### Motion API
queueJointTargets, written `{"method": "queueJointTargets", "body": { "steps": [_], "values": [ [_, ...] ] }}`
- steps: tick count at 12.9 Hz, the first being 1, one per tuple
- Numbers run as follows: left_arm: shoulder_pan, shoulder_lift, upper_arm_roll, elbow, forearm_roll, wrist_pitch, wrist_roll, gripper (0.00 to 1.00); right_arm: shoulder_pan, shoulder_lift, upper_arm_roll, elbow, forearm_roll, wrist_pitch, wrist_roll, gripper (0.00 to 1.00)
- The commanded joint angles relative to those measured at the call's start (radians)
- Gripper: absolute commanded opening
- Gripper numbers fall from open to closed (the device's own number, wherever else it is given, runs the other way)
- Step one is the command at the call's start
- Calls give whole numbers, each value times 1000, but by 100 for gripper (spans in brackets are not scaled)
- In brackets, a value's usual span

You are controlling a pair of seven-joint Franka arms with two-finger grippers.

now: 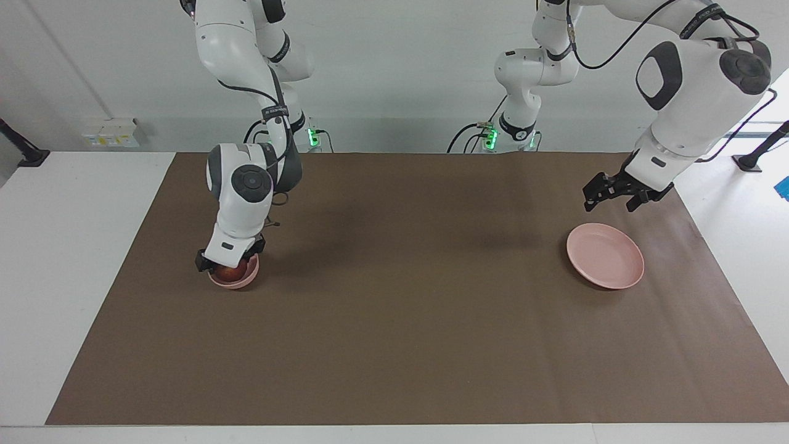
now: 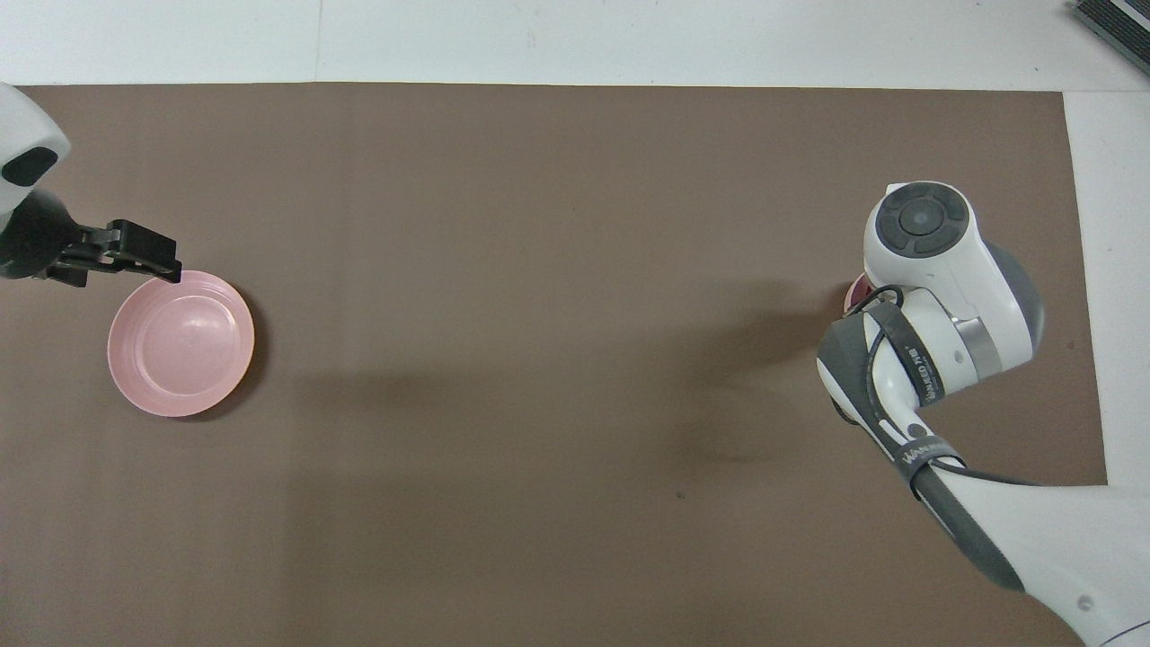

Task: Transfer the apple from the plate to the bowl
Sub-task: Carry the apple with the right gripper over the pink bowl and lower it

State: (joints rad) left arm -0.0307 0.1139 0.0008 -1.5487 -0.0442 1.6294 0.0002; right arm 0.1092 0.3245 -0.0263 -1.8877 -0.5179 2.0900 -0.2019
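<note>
The dark red apple (image 1: 229, 272) sits inside the small pink bowl (image 1: 248, 279) toward the right arm's end of the table. My right gripper (image 1: 228, 264) reaches down into the bowl, shut on the apple. In the overhead view the right arm's wrist covers them, and only a sliver of the bowl (image 2: 854, 292) shows. The wide pink plate (image 1: 607, 260) lies bare toward the left arm's end, also plain from above as the plate (image 2: 180, 346). My left gripper (image 1: 613, 197) hangs open in the air, over the mat beside the plate's rim (image 2: 148, 254).
A brown mat (image 1: 400, 308) covers most of the white table. Nothing else lies on it between bowl and plate. Wall sockets and cables sit at the robots' bases.
</note>
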Motion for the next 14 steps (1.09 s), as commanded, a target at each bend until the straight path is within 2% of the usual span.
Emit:
{"method": "queueJointTargets", "body": {
  "steps": [1, 2, 3, 4, 6, 7, 9, 10, 12, 14],
  "values": [
    [-6, -17, 4, 19, 9, -28, 6, 100, -14, -4, 6, -22, -8, 34, 35, 0],
    [-15, -40, -8, 16, 7, -26, 20, 100, -14, -4, 6, -24, 2, 35, 36, 0],
    [-20, -71, -33, 9, 15, -36, 102, 100, -16, -4, 6, -24, 6, 36, 36, 13],
    [-15, -100, -38, -14, 26, -36, 141, 100, -16, 1, 6, -25, 6, 36, 36, 35],
    [0, -128, -33, -51, 27, -33, 135, 100, -16, 2, 6, -25, 6, 38, 36, 58],
    [12, -129, -33, -50, 27, -37, 124, 100, -16, 2, 6, -25, 6, 38, 35, 66],
    [18, -129, -33, -48, 26, -43, 34, 100, -17, 2, 6, -25, 6, 42, 33, 78],
    [18, -128, -33, -41, 26, -72, 8, 100, -17, 2, 6, -25, 6, 42, 33, 88],
    [26, -123, -25, -25, 24, -111, 6, 100, -17, 2, 6, -25, 6, 42, 33, 97],
    [38, -112, -24, -4, 32, -152, 8, 100, -17, 2, 6, -24, 6, 41, 33, 100]
  ]
}}
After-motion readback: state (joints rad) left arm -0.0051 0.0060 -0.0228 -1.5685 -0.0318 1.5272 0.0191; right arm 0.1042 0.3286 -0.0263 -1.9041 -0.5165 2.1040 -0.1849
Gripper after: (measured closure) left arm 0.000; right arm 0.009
